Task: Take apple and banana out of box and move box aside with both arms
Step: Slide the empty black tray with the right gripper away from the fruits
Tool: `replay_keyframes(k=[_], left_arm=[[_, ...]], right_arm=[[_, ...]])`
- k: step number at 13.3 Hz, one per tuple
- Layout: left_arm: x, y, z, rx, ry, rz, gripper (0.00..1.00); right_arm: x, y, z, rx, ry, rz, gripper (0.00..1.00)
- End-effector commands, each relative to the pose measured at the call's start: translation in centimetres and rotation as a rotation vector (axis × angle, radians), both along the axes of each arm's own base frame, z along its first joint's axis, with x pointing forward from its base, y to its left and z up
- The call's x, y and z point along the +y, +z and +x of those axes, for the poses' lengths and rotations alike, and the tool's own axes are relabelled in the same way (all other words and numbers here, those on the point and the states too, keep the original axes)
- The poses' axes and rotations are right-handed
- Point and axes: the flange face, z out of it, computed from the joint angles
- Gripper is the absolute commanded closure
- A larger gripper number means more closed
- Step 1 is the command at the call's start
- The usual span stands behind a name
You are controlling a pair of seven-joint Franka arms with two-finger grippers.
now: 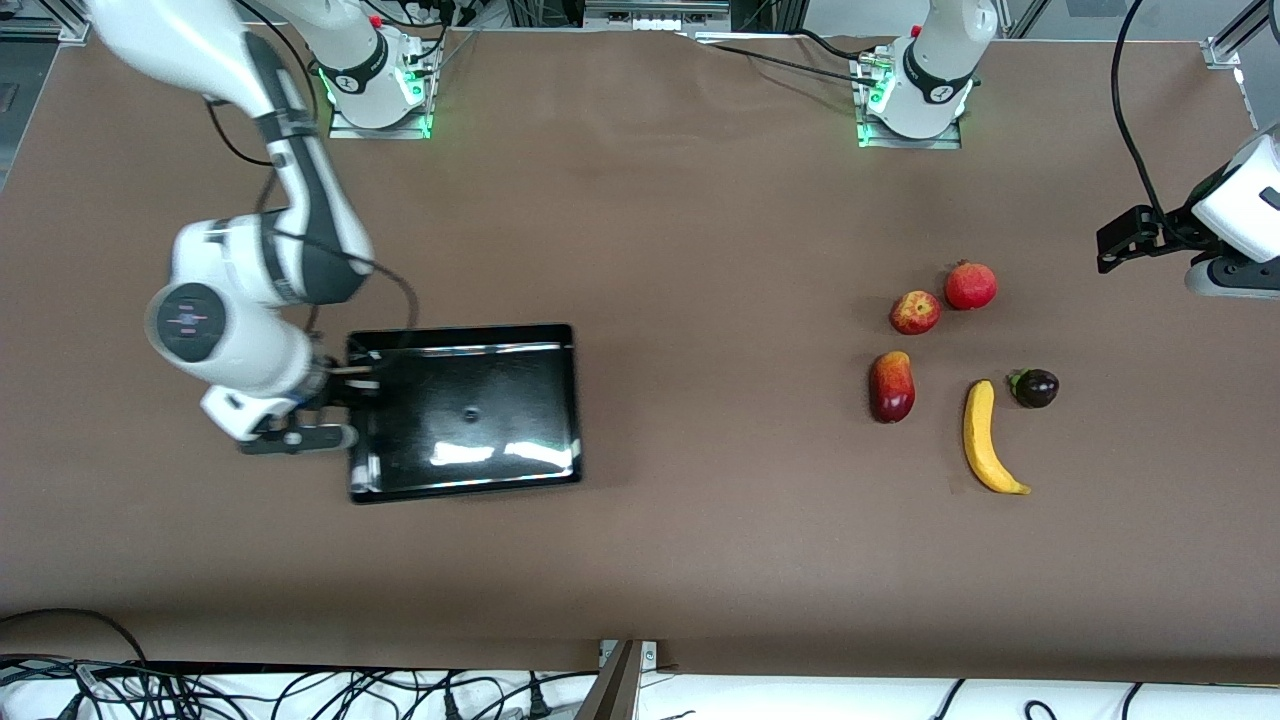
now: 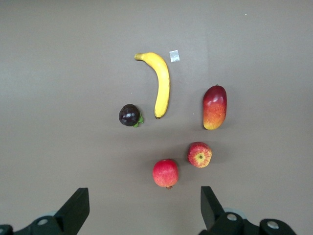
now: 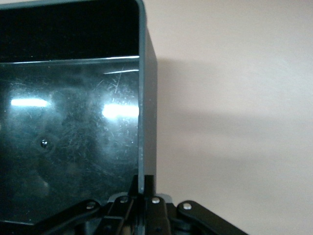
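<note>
The black box [image 1: 500,400] is held up off the table toward the right arm's end. My right gripper [image 1: 350,385] is shut on the box's end wall; in the right wrist view the fingers [image 3: 145,178] pinch the thin wall of the box [image 3: 73,122]. The box is empty. The yellow banana [image 1: 985,440] and the red-and-yellow apple [image 1: 915,312] lie toward the left arm's end. My left gripper [image 1: 1120,245] hangs open and empty over the table beside the fruits. The left wrist view shows the banana [image 2: 161,83] and the apple [image 2: 199,154] ahead of the open gripper [image 2: 142,196].
A red pomegranate [image 1: 970,286], a red-yellow mango [image 1: 892,386] and a dark purple fruit [image 1: 1036,388] lie with the banana and apple. A small white tag [image 2: 174,56] lies by the banana. Bare brown table spans between box and fruits. Cables run along the front edge.
</note>
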Motion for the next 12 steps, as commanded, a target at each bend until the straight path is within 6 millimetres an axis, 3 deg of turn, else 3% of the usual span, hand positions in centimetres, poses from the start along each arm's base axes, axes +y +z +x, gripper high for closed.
replay_keyframes(k=[1, 3, 6, 8, 9, 10, 11, 12], left_arm=[[-0.5, 0.9, -0.8, 0.000, -0.006, -0.014, 0.00], [-0.6, 0.9, -0.9, 0.009, -0.007, -0.014, 0.00], [-0.5, 0.8, -0.8, 0.011, -0.003, -0.021, 0.00], [-0.5, 0.9, -0.8, 0.010, -0.006, -0.022, 0.00], [-0.6, 0.9, -0.9, 0.012, -0.005, -0.021, 0.00], [-0.7, 0.9, -1.0, 0.019, -0.007, -0.021, 0.00], [-0.7, 0.9, -1.0, 0.019, -0.006, -0.021, 0.00], [-0.7, 0.7, -0.8, 0.015, -0.003, -0.023, 0.00]], right_arm=[[-3.8, -0.9, -5.4, -0.032, -0.007, 0.036, 1.00], [-6.4, -2.7, -7.5, -0.037, -0.051, 0.030, 1.00], [-8.4, -5.5, -9.9, -0.019, -0.097, 0.033, 1.00], [-8.5, -6.1, -10.4, -0.008, -0.099, 0.032, 1.00], [-8.5, -6.2, -10.4, -0.003, -0.098, 0.032, 0.91], [-8.5, -6.3, -10.5, 0.001, -0.098, 0.032, 0.18], [-8.4, -6.1, -10.5, 0.003, -0.096, 0.033, 0.00], [-7.8, -4.8, -9.9, -0.007, -0.081, 0.036, 0.00]])
